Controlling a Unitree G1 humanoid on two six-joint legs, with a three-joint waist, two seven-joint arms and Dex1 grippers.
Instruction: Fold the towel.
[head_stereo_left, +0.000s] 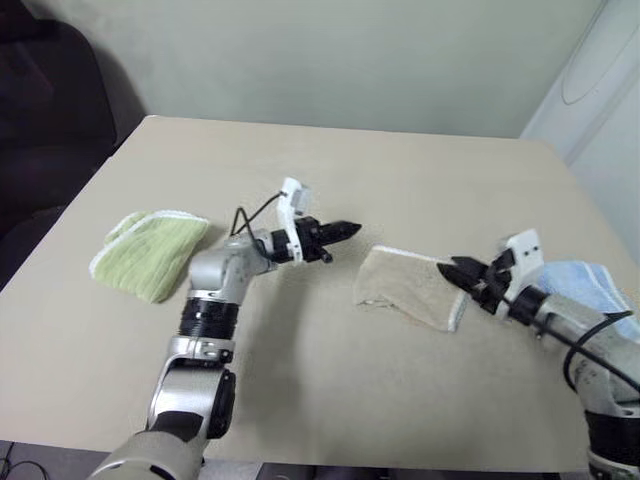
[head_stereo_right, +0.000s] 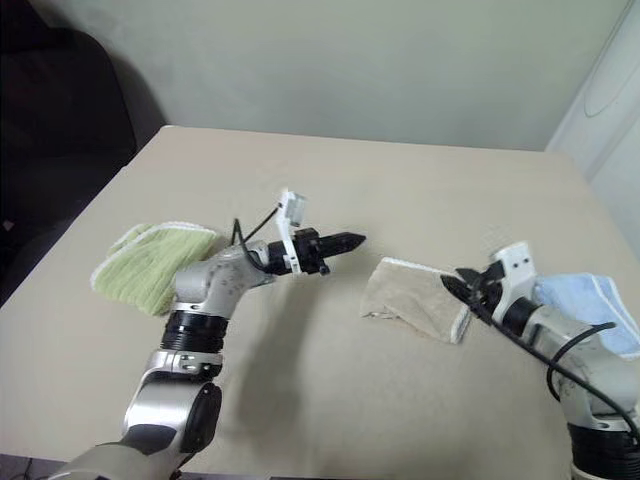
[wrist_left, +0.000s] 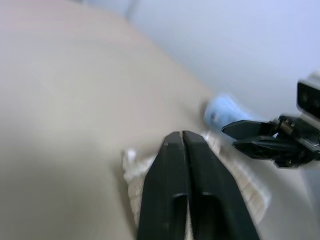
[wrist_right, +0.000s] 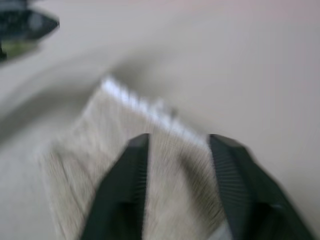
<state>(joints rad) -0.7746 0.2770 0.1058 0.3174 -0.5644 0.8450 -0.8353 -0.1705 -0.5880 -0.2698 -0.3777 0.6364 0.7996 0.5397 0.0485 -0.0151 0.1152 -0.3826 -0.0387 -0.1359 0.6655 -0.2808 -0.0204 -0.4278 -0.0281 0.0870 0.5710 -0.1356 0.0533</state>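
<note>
Now the towel (head_stereo_left: 410, 287) lies on the table (head_stereo_left: 330, 160) as a small, already folded bundle; I take it as the landmark. The right hand (head_stereo_left: 452, 270) is at its right edge with fingers spread, holding nothing. The left hand (head_stereo_left: 347, 231) hovers just left of the towel, fingers pressed together and empty. A green cloth (head_stereo_left: 150, 253) lies far left of the towel, a blue cloth (head_stereo_left: 590, 285) right of it. I judge the next fold needs both hands pinching matching corners, lifted evenly.
</note>
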